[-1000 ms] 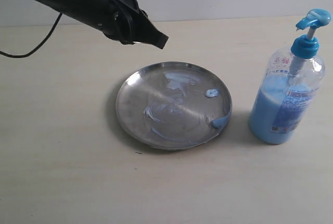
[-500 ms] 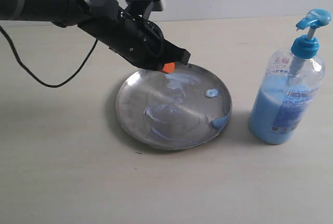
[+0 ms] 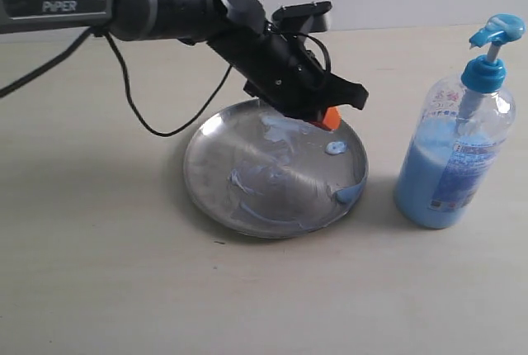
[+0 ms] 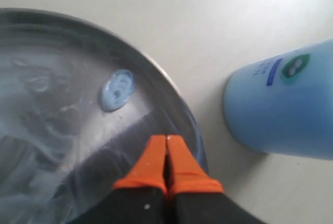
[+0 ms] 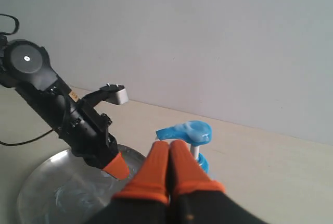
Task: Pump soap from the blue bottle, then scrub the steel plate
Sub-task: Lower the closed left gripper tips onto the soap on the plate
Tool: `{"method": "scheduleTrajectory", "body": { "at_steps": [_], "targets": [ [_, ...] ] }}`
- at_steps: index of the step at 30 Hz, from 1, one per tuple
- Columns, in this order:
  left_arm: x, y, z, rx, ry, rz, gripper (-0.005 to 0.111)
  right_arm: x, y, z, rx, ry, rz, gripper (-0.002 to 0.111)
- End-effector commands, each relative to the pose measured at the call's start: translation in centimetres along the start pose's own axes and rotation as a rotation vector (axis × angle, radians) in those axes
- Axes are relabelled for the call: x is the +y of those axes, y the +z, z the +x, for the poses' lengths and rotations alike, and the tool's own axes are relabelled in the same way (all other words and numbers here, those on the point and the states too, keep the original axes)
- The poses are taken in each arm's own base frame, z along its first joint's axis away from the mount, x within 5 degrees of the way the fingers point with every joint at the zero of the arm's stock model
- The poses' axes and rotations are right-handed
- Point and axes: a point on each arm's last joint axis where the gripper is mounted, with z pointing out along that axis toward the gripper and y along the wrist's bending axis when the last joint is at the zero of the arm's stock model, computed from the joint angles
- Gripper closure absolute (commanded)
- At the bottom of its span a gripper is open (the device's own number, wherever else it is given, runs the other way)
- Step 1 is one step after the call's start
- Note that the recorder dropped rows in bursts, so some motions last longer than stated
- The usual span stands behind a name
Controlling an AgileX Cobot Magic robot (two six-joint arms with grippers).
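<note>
Pale table (image 3: 82,289). Steel plate (image 3: 239,206) at centre, smeared bluish. Blue bottle (image 3: 450,177) upright to right, apart from rim.

Left gripper (image 3: 330,117) over plate's far-right part, orange tips together, nothing held. Right gripper (image 5: 169,146) pinched together, empty, near pump head (image 5: 187,132). Soap blob (image 3: 335,148) just beside left tips.

Risks:
- Hard push likely skids plate toward bottle.
- Soap pool (image 3: 351,192) at right rim may slop onto table.

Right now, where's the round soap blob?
The round soap blob is on the steel plate's right side in the exterior view, toward the blue bottle, near the left gripper.
</note>
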Motion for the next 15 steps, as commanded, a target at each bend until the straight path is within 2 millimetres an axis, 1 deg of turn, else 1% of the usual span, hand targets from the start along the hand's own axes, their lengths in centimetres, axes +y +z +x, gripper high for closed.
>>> {"method": "scheduleTrajectory", "body": {
  "at_steps": [1, 4, 8, 15],
  "targets": [
    [-0.8, 1.8, -0.6, 0.003, 0.02, 0.023, 0.107, 0.1, -0.1, 0.2, -0.002, 0.011, -0.005, 0.108],
    [-0.6, 3.2, -0.5, 0.028, 0.021, 0.032, 0.107, 0.1, -0.1, 0.2, -0.002, 0.011, -0.005, 0.108],
    [-0.2, 4.6, -0.4, 0.044, 0.017, 0.034, 0.107, 0.1, -0.1, 0.2, -0.002, 0.011, -0.005, 0.108],
    [0.6, 6.2, -0.4, 0.039, 0.026, 0.014, 0.107, 0.1, -0.1, 0.2, -0.002, 0.011, -0.005, 0.108]
  ]
}}
